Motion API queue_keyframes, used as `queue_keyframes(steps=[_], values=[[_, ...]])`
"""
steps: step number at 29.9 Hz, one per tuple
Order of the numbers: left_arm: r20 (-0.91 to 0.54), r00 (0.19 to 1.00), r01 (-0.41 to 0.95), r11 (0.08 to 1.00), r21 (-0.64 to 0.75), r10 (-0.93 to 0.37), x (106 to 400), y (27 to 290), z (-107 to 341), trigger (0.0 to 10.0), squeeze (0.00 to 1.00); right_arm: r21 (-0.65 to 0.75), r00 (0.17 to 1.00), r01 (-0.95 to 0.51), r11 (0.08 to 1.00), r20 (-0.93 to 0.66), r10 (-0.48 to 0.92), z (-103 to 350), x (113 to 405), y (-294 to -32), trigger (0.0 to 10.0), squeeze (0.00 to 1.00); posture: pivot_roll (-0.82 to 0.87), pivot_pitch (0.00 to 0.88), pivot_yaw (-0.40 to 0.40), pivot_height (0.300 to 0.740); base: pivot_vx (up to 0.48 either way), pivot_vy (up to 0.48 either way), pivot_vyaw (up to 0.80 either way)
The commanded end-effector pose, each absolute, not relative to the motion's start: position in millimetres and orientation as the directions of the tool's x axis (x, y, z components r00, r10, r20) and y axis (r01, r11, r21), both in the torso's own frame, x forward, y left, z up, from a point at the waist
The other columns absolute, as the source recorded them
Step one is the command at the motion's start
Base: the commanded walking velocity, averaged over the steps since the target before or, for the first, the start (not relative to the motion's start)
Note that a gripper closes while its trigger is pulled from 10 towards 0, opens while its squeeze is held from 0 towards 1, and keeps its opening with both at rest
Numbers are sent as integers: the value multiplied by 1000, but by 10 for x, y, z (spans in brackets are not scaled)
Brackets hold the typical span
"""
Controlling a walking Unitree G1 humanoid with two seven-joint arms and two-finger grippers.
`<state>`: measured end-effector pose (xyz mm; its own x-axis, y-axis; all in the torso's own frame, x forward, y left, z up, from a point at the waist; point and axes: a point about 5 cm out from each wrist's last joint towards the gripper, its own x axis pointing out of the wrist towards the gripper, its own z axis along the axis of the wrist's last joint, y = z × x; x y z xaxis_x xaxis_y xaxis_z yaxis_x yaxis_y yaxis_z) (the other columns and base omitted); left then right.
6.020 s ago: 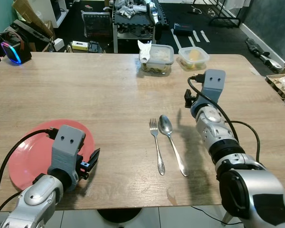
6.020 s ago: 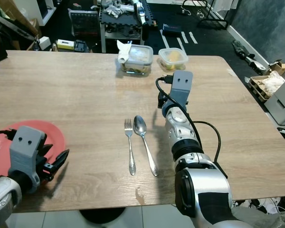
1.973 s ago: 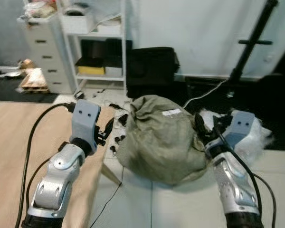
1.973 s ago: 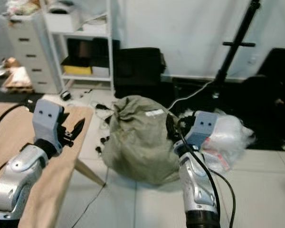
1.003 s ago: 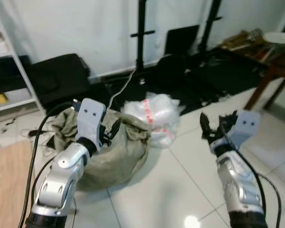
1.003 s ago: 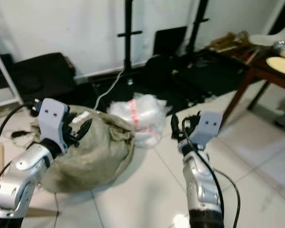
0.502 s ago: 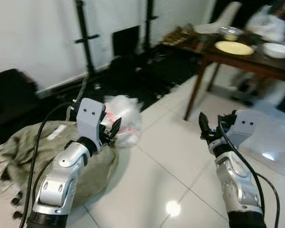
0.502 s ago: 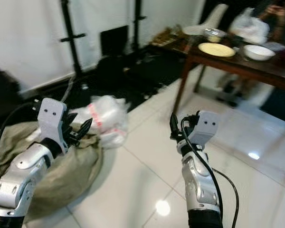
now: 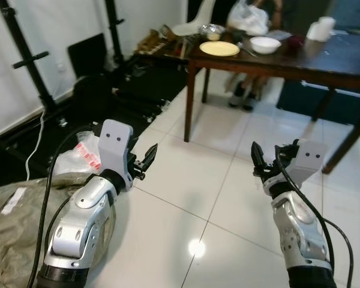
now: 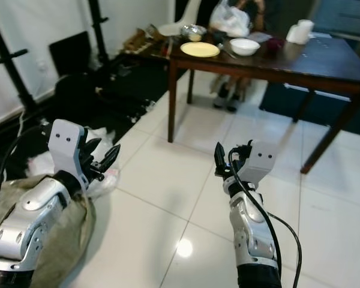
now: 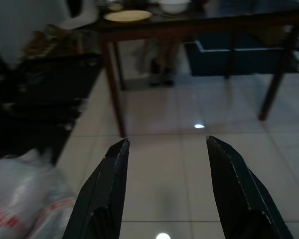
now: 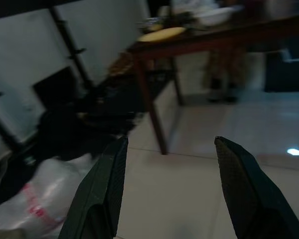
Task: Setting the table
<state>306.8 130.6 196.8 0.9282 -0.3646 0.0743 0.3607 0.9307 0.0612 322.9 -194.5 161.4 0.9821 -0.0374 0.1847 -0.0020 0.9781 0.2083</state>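
Observation:
A dark wooden table (image 9: pixel 324 60) stands a few steps ahead at the upper right. On its near corner lie a yellow plate (image 9: pixel 219 48) and a white bowl (image 9: pixel 265 44), with a white paper roll (image 9: pixel 324 27) further along. The plate (image 11: pixel 127 16) also appears in the left wrist view. My left gripper (image 9: pixel 145 161) is raised over the tiled floor, open and empty. My right gripper (image 9: pixel 265 161) is held up at about the same height, open too, with nothing between its fingers. Both are well short of the table.
A green sack (image 9: pixel 12 210) and a white plastic bag (image 9: pixel 78 159) lie on the floor at my left. Black stands (image 9: pixel 30 57) and dark clutter (image 9: pixel 126 78) line the wall. A person (image 9: pixel 252 12) sits behind the table. White tiles (image 9: pixel 228 180) stretch ahead.
The camera has swung away from the light wooden table, past the sack, and now faces the dark table. Both grippers stay raised, open and empty.

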Motion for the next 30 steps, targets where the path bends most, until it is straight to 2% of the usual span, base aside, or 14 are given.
queue_keyframes(steps=[1,8,16,30], values=[[86,927,358,930,81,-364,3082,1301,1993,10000,0,207,982,4,978,183,-42,1616,3227,-1959,10000,0,-1,0,105,740,0,0,-800],[135,925,344,934,99,-355,3123,1282,2053,10000,0,218,982,4,976,185,-46,1619,3232,-1962,10000,0,-1,0,105,740,0,0,-800],[194,920,317,938,140,-340,3165,1221,2115,10000,0,239,980,5,971,190,-52,1637,3244,-1965,10000,0,-10,0,108,740,427,0,-702],[206,905,347,926,147,-372,3160,1156,2086,10000,0,242,980,15,970,189,-62,1620,3233,-1974,10000,0,-16,0,116,740,480,0,0]])
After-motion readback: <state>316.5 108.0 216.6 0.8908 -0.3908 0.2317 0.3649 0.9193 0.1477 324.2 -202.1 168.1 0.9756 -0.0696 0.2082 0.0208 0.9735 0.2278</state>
